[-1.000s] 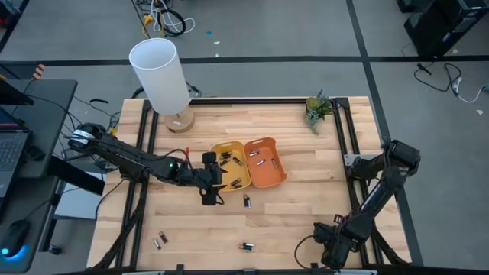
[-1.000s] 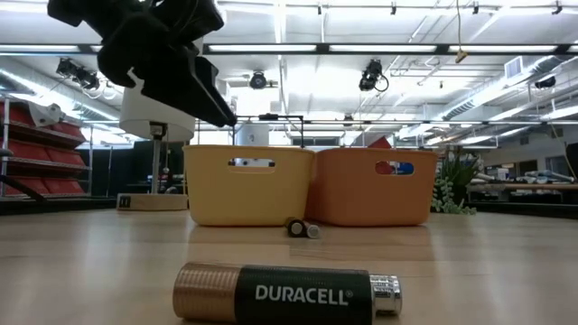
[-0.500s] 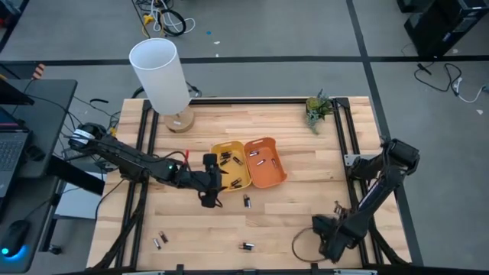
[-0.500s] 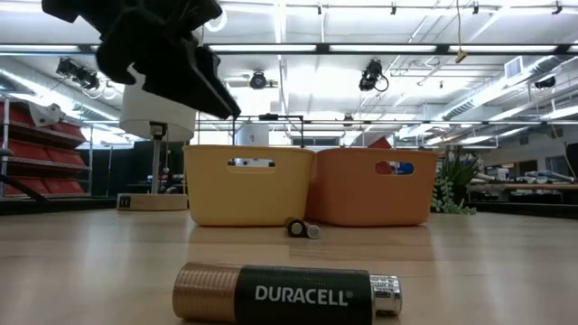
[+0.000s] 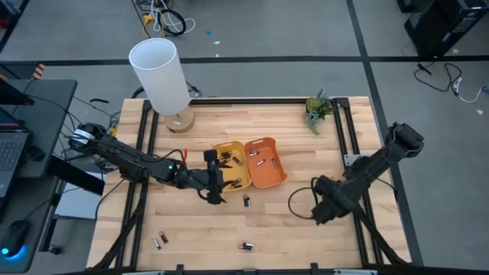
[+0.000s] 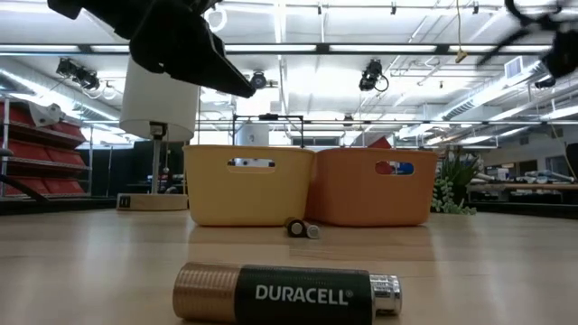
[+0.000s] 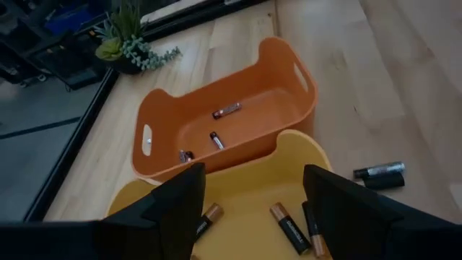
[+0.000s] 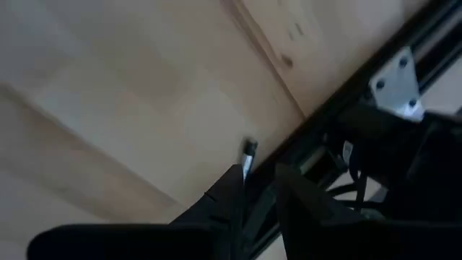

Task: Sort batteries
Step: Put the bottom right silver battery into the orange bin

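Two trays: a yellow tray point(image 5: 228, 163) and an orange tray point(image 5: 265, 161) stand touching, side by side, near the middle of the tabletop point(image 5: 306, 164).
Yellow tray contents: several dark cells with copper ends point(image 7: 289, 226) lie on its floor.
Orange tray contents: four small cells point(image 7: 226, 110) lie on its floor, two of them side by side.
Loose batteries: two batteries lie side by side on the tabletop just in front of the trays; a third one point(image 5: 246, 247) lies near the front edge at mid-width; a pair point(image 5: 160, 241) lies near the front edge on the left side.
Low view: a copper-and-black Duracell cell point(image 6: 287, 292) lies on its side closest to the camera; two smaller cells lie side by side at the foot of the two trays.
Left tool point(image 5: 213, 190): it hangs above the left side of the yellow tray, fingers point(image 7: 173, 209) spread wide, nothing between them.
Right tool point(image 5: 322, 210): it is over bare tabletop on the right side, well apart from the trays; its fingers point(image 8: 225, 198) stand close together with a narrow gap, a small battery held between them.
Lamp: a white-shaded lamp point(image 5: 159, 75) stands at the rear left of the tabletop.
Plant: a small green plant point(image 5: 317, 107) stands at the rear right corner.
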Action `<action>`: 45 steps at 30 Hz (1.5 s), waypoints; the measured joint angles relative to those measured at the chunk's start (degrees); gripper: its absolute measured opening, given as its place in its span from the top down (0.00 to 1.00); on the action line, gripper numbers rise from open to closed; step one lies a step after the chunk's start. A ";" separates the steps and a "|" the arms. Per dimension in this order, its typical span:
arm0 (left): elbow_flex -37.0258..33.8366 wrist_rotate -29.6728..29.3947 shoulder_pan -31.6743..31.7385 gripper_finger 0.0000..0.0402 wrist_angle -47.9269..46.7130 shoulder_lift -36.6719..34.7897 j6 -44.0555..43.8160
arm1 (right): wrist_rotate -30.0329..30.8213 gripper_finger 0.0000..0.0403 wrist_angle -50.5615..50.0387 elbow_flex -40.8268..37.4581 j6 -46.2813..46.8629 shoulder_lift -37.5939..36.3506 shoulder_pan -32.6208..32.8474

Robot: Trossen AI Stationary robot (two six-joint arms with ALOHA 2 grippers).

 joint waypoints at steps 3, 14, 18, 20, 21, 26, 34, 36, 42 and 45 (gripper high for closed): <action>0.00 -0.15 0.61 0.37 1.71 0.00 0.01 | -0.67 0.83 3.94 -5.27 -1.17 -0.38 -2.09; 0.00 -0.18 4.09 0.37 8.41 0.00 -0.08 | -6.43 0.83 17.44 -17.79 -5.97 -0.30 -5.52; 0.00 -0.18 4.32 0.37 8.67 0.00 -0.55 | -4.65 0.82 17.82 -17.81 -1.34 -0.30 -3.83; 0.00 -0.18 4.32 0.37 8.65 0.00 -0.61 | -4.59 0.82 17.74 -18.11 2.13 -0.30 -3.46; 0.00 -0.18 4.34 0.37 8.64 0.00 -0.66 | -4.97 0.82 17.54 -18.37 4.75 -0.30 -3.50; 0.01 -0.18 4.32 0.37 7.56 0.00 -0.16 | -12.26 0.82 18.33 -19.57 9.57 -0.30 -3.70; 0.02 -0.16 4.32 0.37 2.37 0.00 -0.19 | -16.15 0.81 25.28 -23.06 10.75 -0.37 -3.71; 0.02 -0.16 4.32 0.37 1.63 0.00 -0.07 | -16.89 0.81 27.35 -24.48 10.82 -0.66 -3.82; 0.02 -0.18 4.32 0.37 1.79 0.00 4.18 | -14.68 0.82 25.77 -23.00 12.45 -0.33 -3.65; 0.02 -0.41 4.32 0.37 3.20 0.00 5.68 | -12.99 0.86 26.41 -21.76 12.30 -0.25 -3.65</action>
